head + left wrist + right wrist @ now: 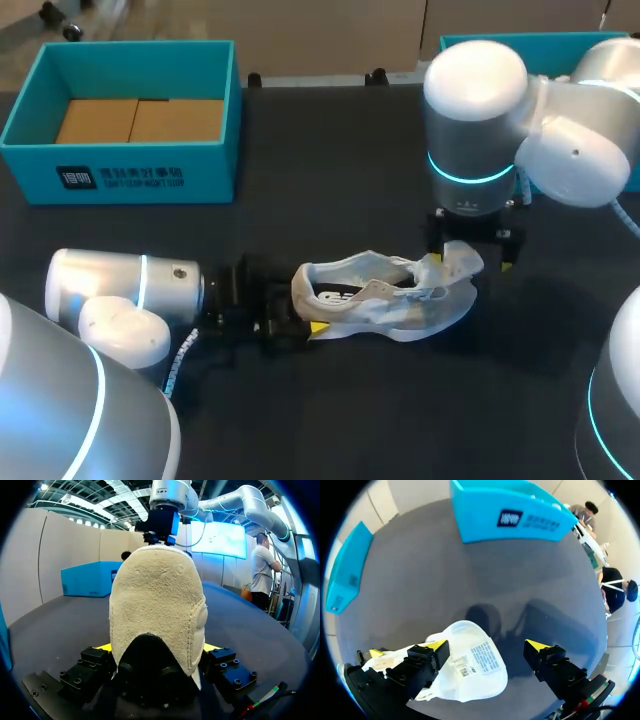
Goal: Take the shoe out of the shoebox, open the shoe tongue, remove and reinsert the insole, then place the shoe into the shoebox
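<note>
The shoe [385, 300] sits mid-desk [330, 420], light and soft, its firmer heel [157, 605] clamped by the left tool [156, 652], while the right tool [488, 646] hangs open over the floppy tongue [480, 662], likely best pinched at its edge.

Shoe [385, 295]: heel of cream, napped, suede-like cloth with stitched seams; tongue [470, 665] smooth, white and synthetic-looking. Table [330, 420] beneath the shoe: dark, matt, fine-grained. Shoebox [125, 165] well behind the shoe: smooth teal card walls, matt brown cardboard floor; left arm [110, 300] and right arm [475, 110] flanking the shoe: glossy white plastic shells.
</note>
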`<action>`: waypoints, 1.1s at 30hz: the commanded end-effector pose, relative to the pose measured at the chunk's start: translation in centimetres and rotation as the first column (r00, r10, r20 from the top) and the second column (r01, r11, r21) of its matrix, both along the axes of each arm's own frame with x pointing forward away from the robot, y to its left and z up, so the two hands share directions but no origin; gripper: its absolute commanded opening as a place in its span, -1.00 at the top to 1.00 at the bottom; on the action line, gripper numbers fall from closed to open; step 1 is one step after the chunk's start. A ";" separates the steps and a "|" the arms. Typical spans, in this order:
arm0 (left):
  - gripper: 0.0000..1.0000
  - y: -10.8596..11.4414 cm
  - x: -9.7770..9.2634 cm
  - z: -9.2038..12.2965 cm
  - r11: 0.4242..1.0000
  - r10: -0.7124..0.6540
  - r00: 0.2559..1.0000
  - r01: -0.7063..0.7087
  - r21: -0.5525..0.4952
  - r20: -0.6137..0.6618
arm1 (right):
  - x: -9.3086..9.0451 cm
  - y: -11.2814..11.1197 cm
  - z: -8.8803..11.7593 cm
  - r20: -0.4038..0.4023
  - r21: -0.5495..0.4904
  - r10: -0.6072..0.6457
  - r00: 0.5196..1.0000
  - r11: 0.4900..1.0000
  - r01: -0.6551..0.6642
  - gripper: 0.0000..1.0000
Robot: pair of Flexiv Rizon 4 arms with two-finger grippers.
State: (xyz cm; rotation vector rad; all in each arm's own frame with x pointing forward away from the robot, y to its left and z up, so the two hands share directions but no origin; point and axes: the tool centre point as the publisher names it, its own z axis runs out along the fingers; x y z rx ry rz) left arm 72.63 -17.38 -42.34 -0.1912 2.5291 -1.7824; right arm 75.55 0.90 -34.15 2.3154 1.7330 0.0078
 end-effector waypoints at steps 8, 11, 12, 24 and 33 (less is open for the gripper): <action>1.00 0.2 -0.1 -0.2 1.000 0.001 1.000 -0.001 -0.001 0.001 | 1.3 2.0 6.0 0.107 -0.052 0.130 0.986 0.991 -0.125 -1.00; 1.00 0.2 -0.1 -0.2 1.000 0.001 1.000 -0.001 -0.001 0.001 | 2.1 2.8 7.3 0.124 -0.077 0.225 0.967 0.973 -0.216 -1.00; 1.00 0.2 -0.1 -0.2 1.000 0.001 1.000 -0.001 -0.001 0.001 | 2.3 3.3 7.6 0.127 -0.086 0.267 0.955 0.962 -0.258 -1.00; 1.00 0.2 -0.1 -0.2 1.000 0.001 1.000 -0.001 -0.001 0.001 | 2.8 7.5 10.8 0.144 -0.194 0.696 0.703 0.717 -0.670 -1.00; 1.00 0.2 -0.1 -0.2 1.000 0.001 1.000 -0.001 -0.001 0.001 | 0.9 10.7 12.1 0.097 -0.261 0.917 0.387 0.398 -0.879 -1.00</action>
